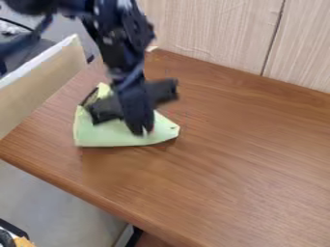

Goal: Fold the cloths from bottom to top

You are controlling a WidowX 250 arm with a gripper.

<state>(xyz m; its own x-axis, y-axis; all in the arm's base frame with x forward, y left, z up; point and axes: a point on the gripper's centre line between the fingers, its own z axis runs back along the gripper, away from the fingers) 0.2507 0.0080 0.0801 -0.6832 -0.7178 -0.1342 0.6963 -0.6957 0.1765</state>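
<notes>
Light-green, roughly triangular fabric cloth (103, 135) lies on brown wood-grain table (238, 154), upper left; long axis roughly left-right, narrow corner right, blunt corner up. Black two-finger gripper (144, 131) over cloth; opening and grip cannot be determined.

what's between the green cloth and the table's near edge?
Only brown tabletop lies between the green cloth and the near edge, per the camera view.

Likely lab: robot arm (121, 46), tabletop (232, 154).
</notes>
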